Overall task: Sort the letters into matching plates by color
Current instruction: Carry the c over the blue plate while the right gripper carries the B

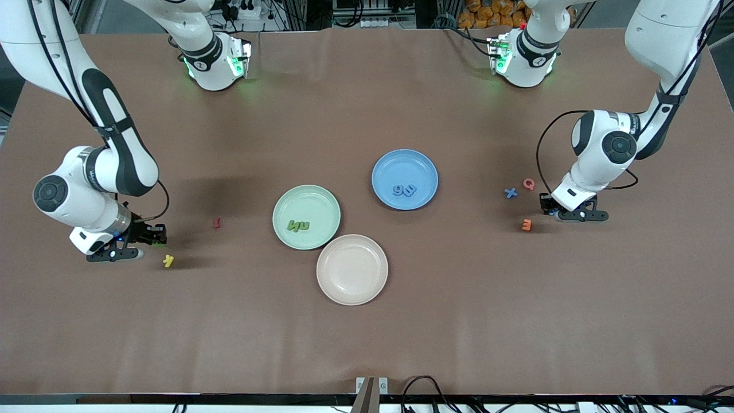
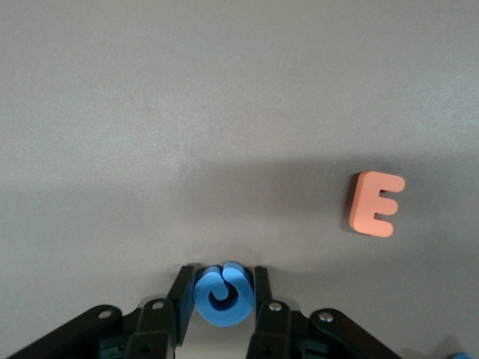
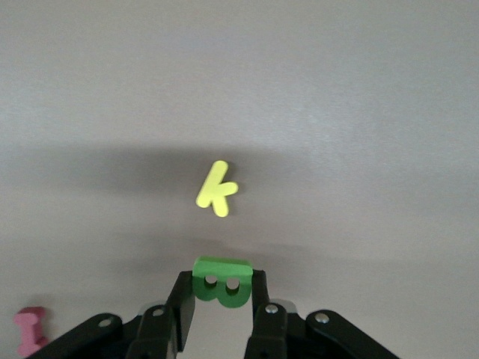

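My left gripper (image 2: pixel 222 278) is shut on a curled blue letter (image 2: pixel 223 296), low at the table near the left arm's end (image 1: pixel 550 210). An orange E (image 2: pixel 376 203) lies close by (image 1: pixel 526 225). My right gripper (image 3: pixel 221 280) is shut on a green B (image 3: pixel 222 283), low at the right arm's end (image 1: pixel 155 236), beside a yellow k (image 3: pixel 216 188). The mint green plate (image 1: pixel 306 198) holds green letters (image 1: pixel 298 225). The blue plate (image 1: pixel 401 163) holds blue letters (image 1: pixel 405 190).
A pinkish-beige plate (image 1: pixel 352 269) with nothing in it sits nearer the camera than the other two. A blue x (image 1: pixel 511 193) and a pink Q (image 1: pixel 528 183) lie by the left gripper. A small red letter (image 1: pixel 217 222) lies between the right gripper and the green plate.
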`<action>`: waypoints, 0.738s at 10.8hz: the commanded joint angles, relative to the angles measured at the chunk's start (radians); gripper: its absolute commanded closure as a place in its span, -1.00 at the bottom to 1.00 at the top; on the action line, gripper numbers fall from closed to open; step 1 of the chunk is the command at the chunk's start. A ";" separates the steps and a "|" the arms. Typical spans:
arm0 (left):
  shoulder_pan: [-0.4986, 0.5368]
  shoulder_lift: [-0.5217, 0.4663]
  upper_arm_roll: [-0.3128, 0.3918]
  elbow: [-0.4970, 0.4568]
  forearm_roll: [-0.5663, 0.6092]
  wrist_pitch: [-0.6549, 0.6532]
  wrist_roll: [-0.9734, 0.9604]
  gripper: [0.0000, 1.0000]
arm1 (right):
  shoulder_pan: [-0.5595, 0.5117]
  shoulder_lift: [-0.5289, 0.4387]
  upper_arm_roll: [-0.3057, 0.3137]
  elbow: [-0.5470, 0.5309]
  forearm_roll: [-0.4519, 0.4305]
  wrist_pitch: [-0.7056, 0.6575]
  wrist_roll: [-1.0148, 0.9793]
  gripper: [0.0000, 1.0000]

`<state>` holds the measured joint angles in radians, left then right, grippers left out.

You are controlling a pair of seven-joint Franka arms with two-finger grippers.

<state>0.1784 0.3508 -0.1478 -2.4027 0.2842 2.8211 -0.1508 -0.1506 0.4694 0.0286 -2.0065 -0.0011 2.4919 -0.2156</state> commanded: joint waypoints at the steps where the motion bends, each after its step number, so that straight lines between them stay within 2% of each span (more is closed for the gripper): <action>1: -0.005 -0.006 -0.034 0.007 -0.060 0.009 0.016 1.00 | 0.051 -0.032 0.001 0.006 0.004 -0.060 0.088 0.59; 5: -0.007 -0.027 -0.081 0.011 -0.105 -0.002 0.005 1.00 | 0.130 -0.037 0.019 0.034 0.006 -0.125 0.234 0.59; 8: -0.007 -0.029 -0.168 0.019 -0.171 -0.008 -0.068 1.00 | 0.169 -0.035 0.050 0.041 0.006 -0.145 0.320 0.59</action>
<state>0.1728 0.3442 -0.2556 -2.3824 0.1703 2.8226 -0.1653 -0.0095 0.4494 0.0657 -1.9669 -0.0006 2.3703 0.0401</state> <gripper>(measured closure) 0.639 0.652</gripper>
